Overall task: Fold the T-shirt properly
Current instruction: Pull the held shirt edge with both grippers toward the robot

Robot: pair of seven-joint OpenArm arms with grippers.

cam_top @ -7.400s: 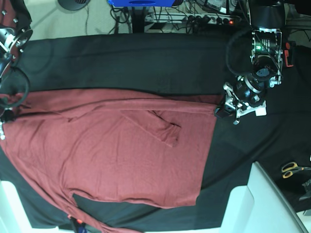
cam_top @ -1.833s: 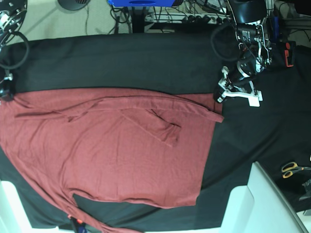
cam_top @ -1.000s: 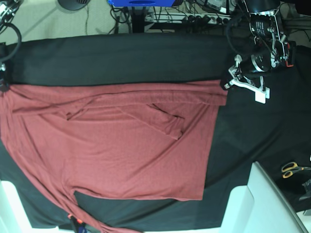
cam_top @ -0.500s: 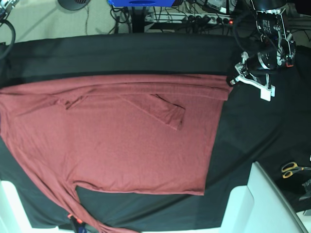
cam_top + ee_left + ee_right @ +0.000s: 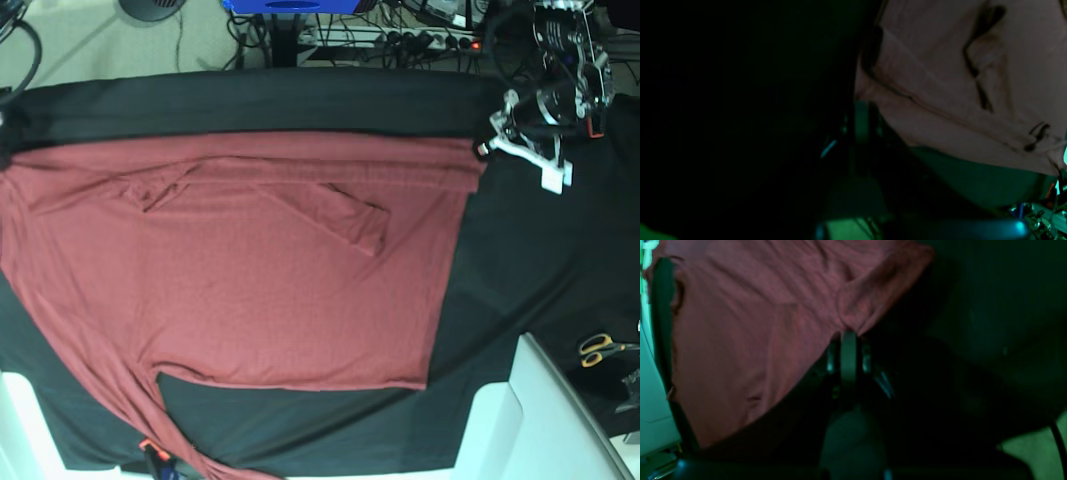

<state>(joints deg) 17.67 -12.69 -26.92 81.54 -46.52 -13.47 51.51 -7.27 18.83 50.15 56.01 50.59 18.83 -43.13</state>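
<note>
Lying spread across the black tablecloth (image 5: 300, 100), the shirt (image 5: 230, 290) is a big plain brick-red long-sleeve, thin knit, no print anywhere. It covers most of the cloth's left and middle in the base view, and its left side runs out of frame. The top edge is pulled into a fairly straight line with a few long ridges running along just under it. One sleeve (image 5: 345, 215) is folded in over the body and lies at a slant, cuff pointing down and to the right. The other sleeve (image 5: 130, 400) trails down toward the bottom edge of the view. The bottom hem looks straight, and the body is mostly flat with soft wrinkles.

Left gripper (image 5: 483, 148) is at the shirt's top right corner in the base view, jaws pinched together on the fabric there. In its wrist view the corner bunches right at the fingertips (image 5: 860, 103), with folds fanning away from that spot. Pretty dark in there though, so not much more detail.

Right gripper (image 5: 848, 335) isn't really visible in the base view, it's off at the far left edge. Its wrist view shows the jaws closed tight on another bit of the shirt, with the cloth gathered into a small puckered point at the tips and spreading out wide to the left from there.

A pair of yellow-handled scissors (image 5: 600, 348) sits well off to the right, nowhere near the shirt.
</note>
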